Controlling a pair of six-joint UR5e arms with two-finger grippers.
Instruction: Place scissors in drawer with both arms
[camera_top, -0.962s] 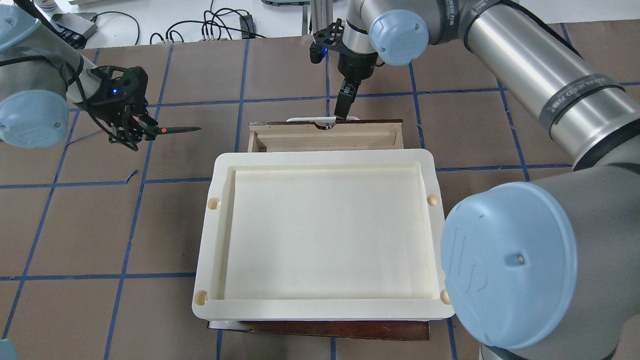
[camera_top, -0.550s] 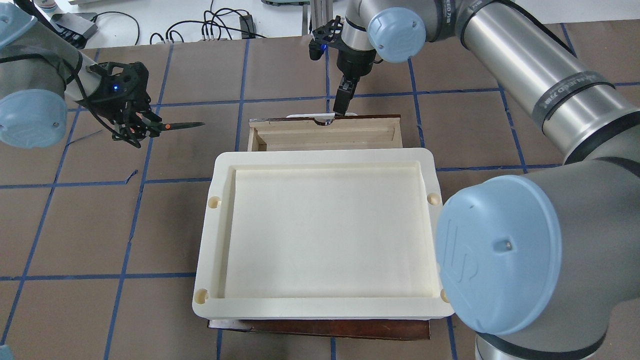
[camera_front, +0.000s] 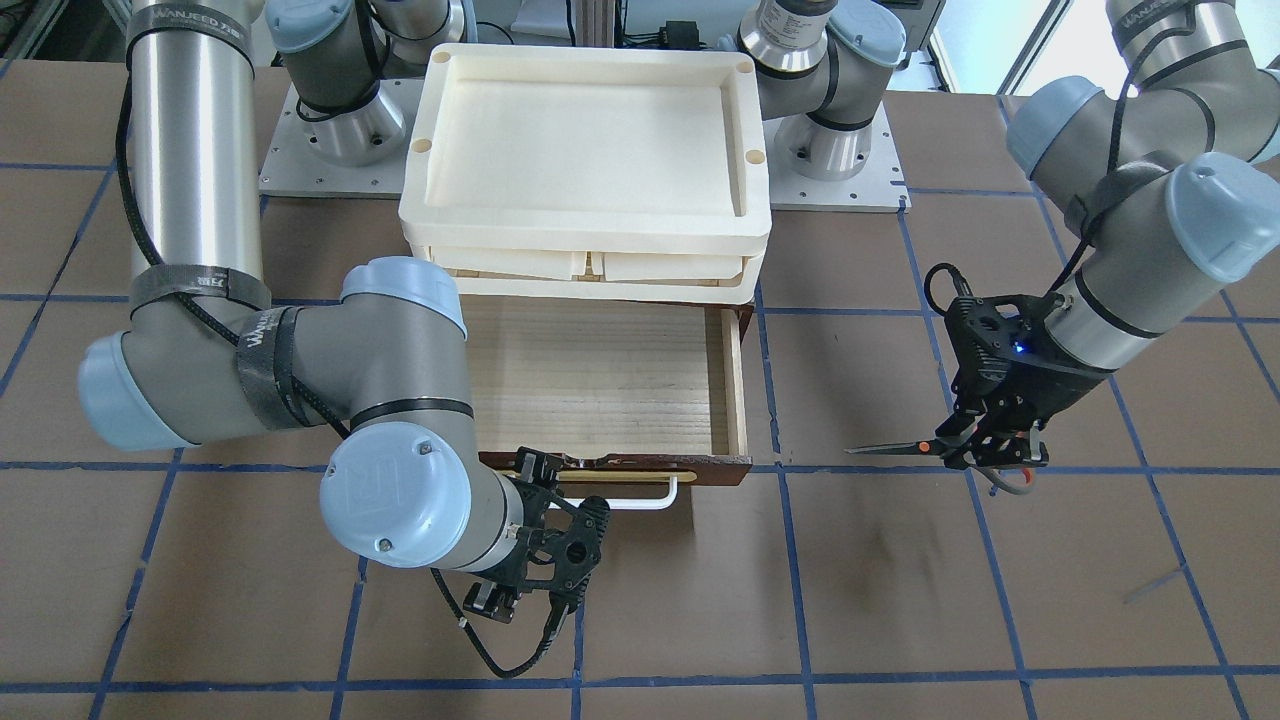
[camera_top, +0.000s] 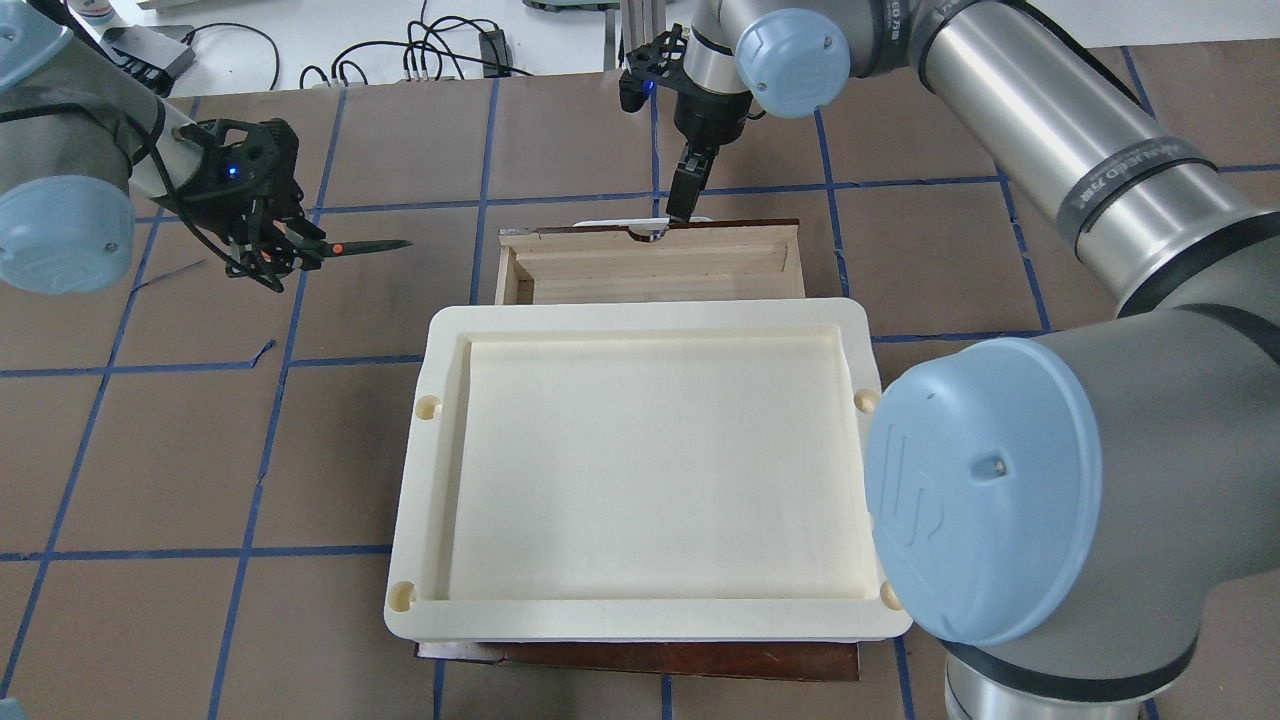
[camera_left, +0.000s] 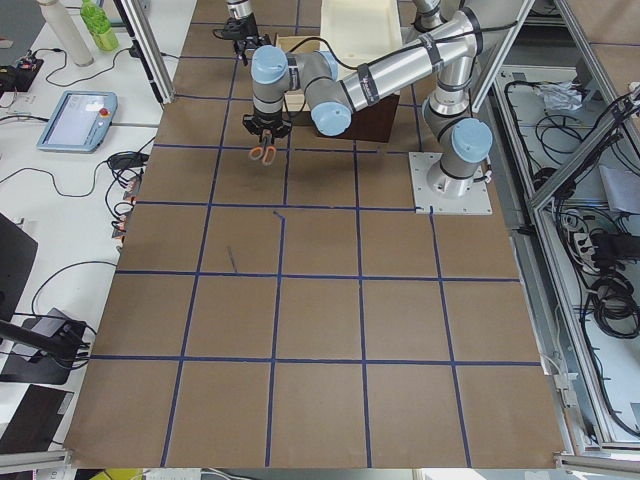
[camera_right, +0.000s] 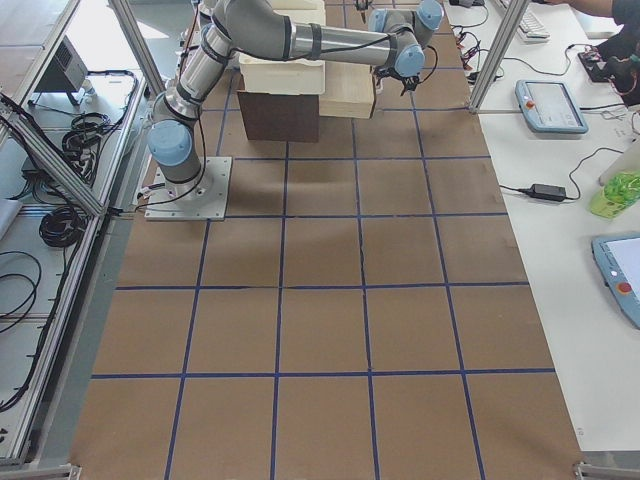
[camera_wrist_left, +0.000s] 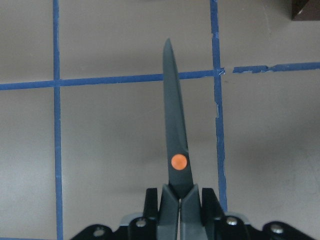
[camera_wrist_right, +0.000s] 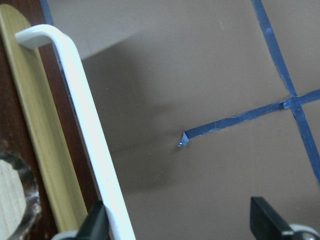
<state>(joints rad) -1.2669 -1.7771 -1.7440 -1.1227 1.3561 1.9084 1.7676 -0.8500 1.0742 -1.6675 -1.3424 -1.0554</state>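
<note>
The drawer (camera_front: 600, 380) is seen open, its pale interior bare, projecting from beneath the cream tray (camera_top: 640, 312) on the side away from the robot's base. The scissors (camera_wrist_left: 175, 130) are held off the drawer's left side, well apart from it and clear of the table (camera_top: 150, 450), where their shadow is cast. They are kept level with the blades closed together, and the tip is pointed toward the drawer. They are gripped by the left gripper (camera_wrist_left: 180, 202) just behind the orange pivot dot, with its fingers (camera_wrist_left: 207, 202) clamped on them from both sides; the handles are hidden behind the gripper in the wrist view. At the drawer's dark front, the right gripper (camera_wrist_right: 182, 227) is set at the white handle (camera_wrist_right: 82, 115). Its fingers (camera_wrist_right: 267, 220) are spread wide apart. One finger is placed just beside the bar, on the side toward the drawer front, while the other is held well out from the front over the table. Whether the near finger is touching the bar cannot be told.
</note>
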